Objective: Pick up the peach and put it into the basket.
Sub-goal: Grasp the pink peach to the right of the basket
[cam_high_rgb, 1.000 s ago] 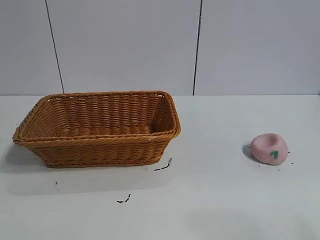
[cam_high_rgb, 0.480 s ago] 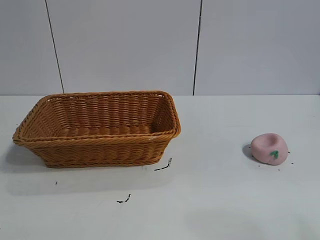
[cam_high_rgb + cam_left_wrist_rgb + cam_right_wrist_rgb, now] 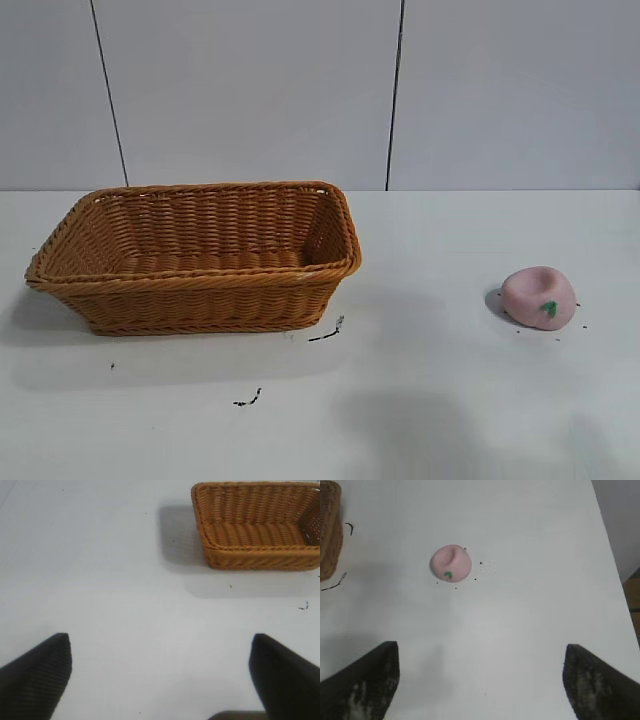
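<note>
Two pincers, both spread wide, empty. Right pincer [image 3: 480, 680] points down short of the peach [image 3: 539, 297], not yet lined up to straddle it. Peach sits on table [image 3: 430, 400], right, well apart from basket [image 3: 195, 255]. Left pincer [image 3: 160, 675] idle.

An outside camera looks from my side, slanting down over the worktop [image 3: 450, 400], fairly near. My wrist cameras look down from higher; each shares the basket [image 3: 255, 530] with it.
</note>
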